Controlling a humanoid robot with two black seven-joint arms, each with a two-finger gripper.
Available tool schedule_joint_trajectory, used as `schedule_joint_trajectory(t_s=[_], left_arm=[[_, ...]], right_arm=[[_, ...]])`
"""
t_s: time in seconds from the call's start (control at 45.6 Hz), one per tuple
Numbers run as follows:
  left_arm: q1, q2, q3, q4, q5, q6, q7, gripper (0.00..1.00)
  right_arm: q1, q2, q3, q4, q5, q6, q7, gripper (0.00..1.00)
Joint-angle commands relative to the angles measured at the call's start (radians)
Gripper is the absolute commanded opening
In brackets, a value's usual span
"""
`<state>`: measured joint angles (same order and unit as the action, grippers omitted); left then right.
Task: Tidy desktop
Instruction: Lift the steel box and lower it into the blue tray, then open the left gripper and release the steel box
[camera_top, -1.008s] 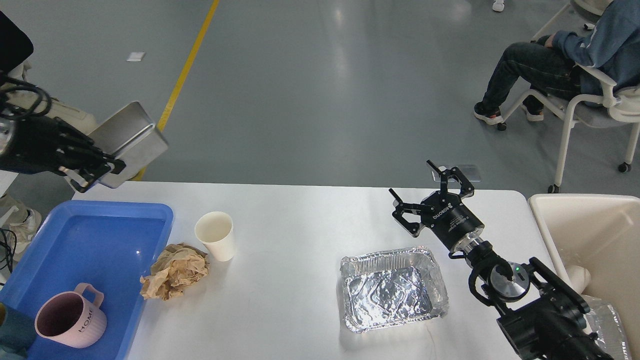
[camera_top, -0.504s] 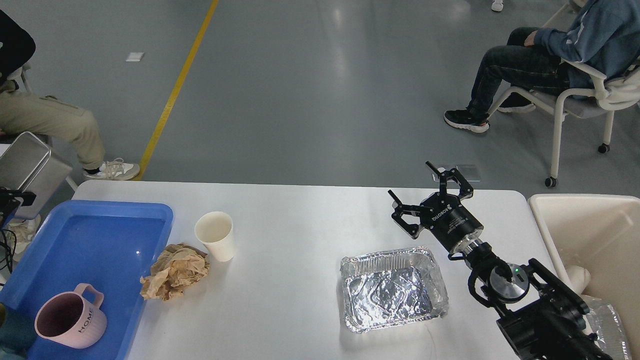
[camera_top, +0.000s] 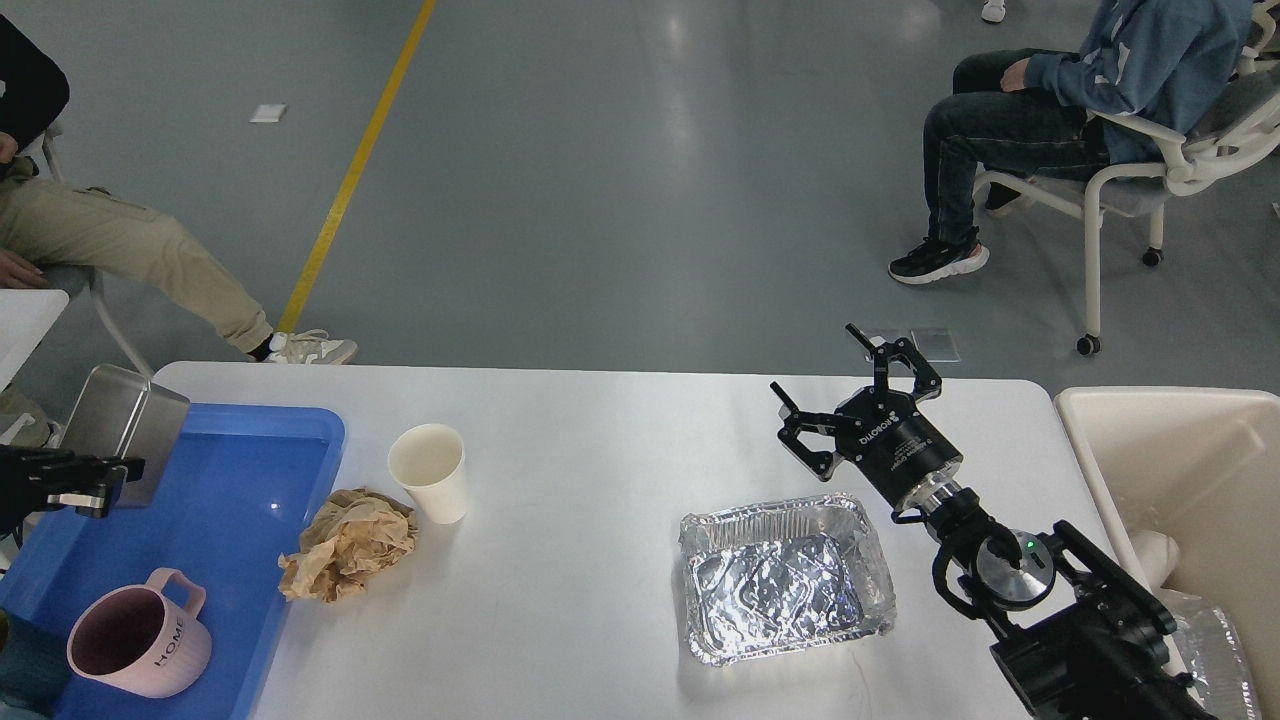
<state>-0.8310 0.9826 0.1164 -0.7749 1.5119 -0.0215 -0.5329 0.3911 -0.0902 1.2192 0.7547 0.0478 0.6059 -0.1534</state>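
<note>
At the left edge, the left gripper (camera_top: 105, 480) has its jaws clamped on a metal tin (camera_top: 125, 430) over the blue tray (camera_top: 250, 470), which holds a pink mug (camera_top: 135, 642). The white counter (camera_top: 590, 500) fills the lower frame, bearing crumpled paper (camera_top: 348, 543), a paper cup (camera_top: 430, 472) and a foil pan (camera_top: 785, 588). Right gripper (camera_top: 855, 385) hovers, jaws wide, beside the cream bin (camera_top: 1180, 470).

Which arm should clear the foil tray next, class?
Likely right: the right gripper hangs open just beyond the foil tray, near the cream bin. The left gripper is holding a metal box over the blue tray.
</note>
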Motion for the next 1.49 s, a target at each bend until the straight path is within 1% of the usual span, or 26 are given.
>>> schedule_joint_trajectory(t_s=[0.0, 0.153, 0.416, 0.548, 0.591, 0.635, 0.701, 0.723, 0.789, 0.832, 0.876, 0.964, 0.986, 1.095, 1.183, 1.271, 1.468], left_arm=[[0.097, -0.056, 0.0, 0.034, -0.019, 0.057, -0.002, 0.05], [0.144, -0.11, -0.001, 0.068, -0.03, 0.094, -0.001, 0.05], [0.148, -0.133, -0.001, 0.114, -0.102, 0.097, -0.01, 0.06], [0.147, -0.143, -0.003, 0.126, -0.137, 0.097, -0.007, 0.08], [0.145, -0.153, -0.003, 0.131, -0.153, 0.097, -0.001, 0.11], [0.145, -0.162, -0.003, 0.138, -0.177, 0.097, 0.002, 0.17], [0.144, -0.174, -0.003, 0.152, -0.225, 0.097, 0.002, 0.35], [0.145, -0.176, -0.003, 0.158, -0.24, 0.097, 0.004, 0.39], [0.145, -0.177, -0.001, 0.166, -0.271, 0.095, 0.005, 0.42], [0.142, -0.177, -0.003, 0.164, -0.285, 0.095, 0.005, 0.49], [0.139, -0.177, -0.004, 0.166, -0.298, 0.095, 0.005, 0.59], [0.133, -0.177, -0.011, 0.164, -0.346, 0.089, 0.007, 0.86], [0.133, -0.177, -0.015, 0.164, -0.366, 0.088, 0.005, 0.9], [0.124, -0.179, -0.073, 0.161, -0.488, 0.075, 0.004, 0.92], [0.113, -0.205, -0.151, 0.155, -0.582, 0.032, 0.004, 0.92], [0.119, -0.242, -0.26, 0.155, -0.66, -0.001, 0.005, 0.93], [0.188, -0.301, -0.546, 0.151, -0.809, -0.003, 0.004, 0.93]], right_arm=[[-0.003, 0.004, -0.004, 0.0, 0.0, 0.0, 0.0, 1.0], [-0.006, 0.02, -0.007, -0.001, 0.0, 0.0, 0.0, 1.0], [-0.008, 0.021, -0.006, 0.0, 0.0, -0.001, 0.0, 1.0], [-0.009, 0.02, -0.007, 0.0, 0.0, 0.0, 0.0, 1.0], [-0.011, 0.02, -0.006, 0.0, 0.0, 0.0, 0.0, 1.0], [-0.012, 0.02, -0.006, 0.0, 0.0, 0.0, 0.0, 1.0], [-0.014, 0.018, -0.006, 0.0, 0.0, 0.0, 0.0, 1.0], [-0.014, 0.018, -0.007, 0.0, 0.0, 0.0, 0.0, 1.0], [-0.014, 0.017, -0.007, 0.0, 0.0, 0.0, 0.0, 1.0], [-0.014, 0.017, -0.007, 0.0, 0.0, 0.0, 0.0, 1.0], [-0.014, 0.018, -0.006, 0.0, 0.0, -0.002, 0.0, 1.0], [-0.014, 0.018, -0.007, 0.0, 0.0, 0.0, 0.0, 1.0], [-0.014, 0.018, -0.007, -0.001, 0.0, 0.0, 0.0, 1.0], [-0.014, 0.018, -0.01, -0.002, 0.0, -0.002, -0.002, 1.0], [-0.014, 0.018, -0.012, -0.003, 0.0, -0.005, -0.002, 1.0], [-0.014, 0.017, -0.012, -0.003, 0.0, -0.006, -0.003, 1.0], [-0.014, 0.018, -0.012, -0.003, 0.0, -0.009, -0.003, 1.0]])
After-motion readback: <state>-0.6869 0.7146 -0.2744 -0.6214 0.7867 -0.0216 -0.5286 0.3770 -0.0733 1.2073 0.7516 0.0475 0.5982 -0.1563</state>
